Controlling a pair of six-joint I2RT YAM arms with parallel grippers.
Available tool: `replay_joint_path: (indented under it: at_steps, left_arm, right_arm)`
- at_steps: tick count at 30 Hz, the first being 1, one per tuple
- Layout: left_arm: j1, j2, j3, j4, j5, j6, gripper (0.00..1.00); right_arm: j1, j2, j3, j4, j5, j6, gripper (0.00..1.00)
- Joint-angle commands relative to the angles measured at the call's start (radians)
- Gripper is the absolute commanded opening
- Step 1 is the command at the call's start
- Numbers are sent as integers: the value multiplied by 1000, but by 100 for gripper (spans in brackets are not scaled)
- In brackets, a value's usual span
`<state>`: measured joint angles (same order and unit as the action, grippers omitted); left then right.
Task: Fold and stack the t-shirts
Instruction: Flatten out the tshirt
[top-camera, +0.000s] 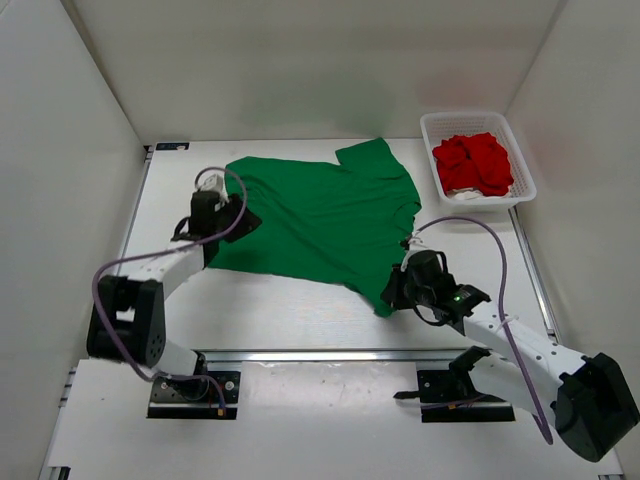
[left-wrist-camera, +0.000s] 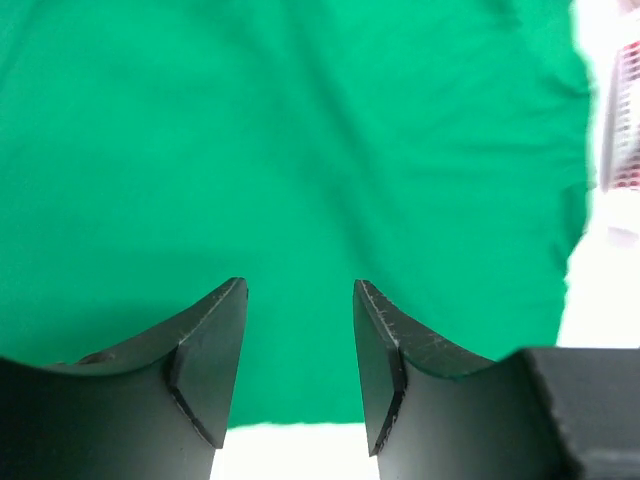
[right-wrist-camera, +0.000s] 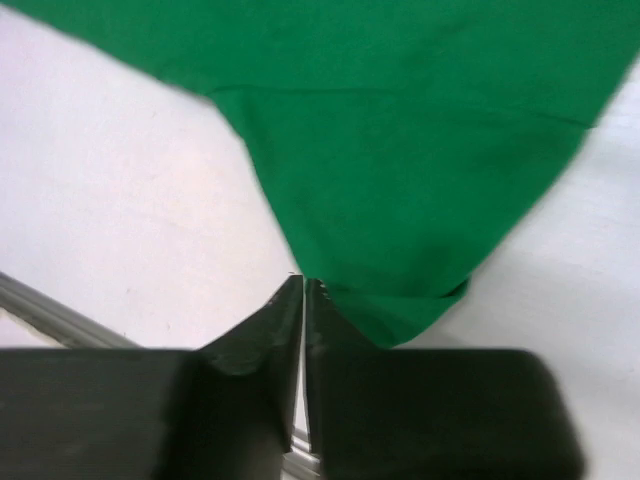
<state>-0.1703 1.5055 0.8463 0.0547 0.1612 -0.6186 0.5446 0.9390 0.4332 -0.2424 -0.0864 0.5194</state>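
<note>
Left wrist alone shows left gripper (left-wrist-camera: 299, 284) spread over green t-shirt (left-wrist-camera: 300, 130).

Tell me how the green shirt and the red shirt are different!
The green t-shirt lies spread out on the table; the red t-shirt is bunched up in the white basket. The green t-shirt has the left hand and right hand at its edges; the red t-shirt has no hand near. Both are plain, and neither is folded yet.
</note>
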Motion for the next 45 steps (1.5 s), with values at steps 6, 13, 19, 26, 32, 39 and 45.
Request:
replay_joint_path:
  at_steps: [6, 13, 19, 26, 32, 39, 45]
  left_arm:
    - [166, -284, -374, -22, -32, -17, 55]
    - [374, -473, -467, -96, -97, -62, 61]
    - [404, -355, -454, -37, -43, -108, 62]
    - [376, -217, -428, 19, -48, -144, 51]
    - [345, -131, -415, 71, -74, -170, 46]
    - [347, -90, -397, 129, -63, -187, 16]
    - [305, -149, -348, 132, -80, -173, 1]
  right_arm:
    - [-79, -37, 32, -25, 30, -39, 35]
    - [-63, -60, -7, 5, 36, -18, 38]
    - [-40, -39, -14, 28, 28, -21, 38]
    - [38, -40, 3, 28, 74, -33, 37]
    - [31, -68, -4, 46, 40, -36, 37]
    - [61, -22, 50, -34, 83, -62, 36]
    - [186, 106, 183, -205, 224, -78, 39]
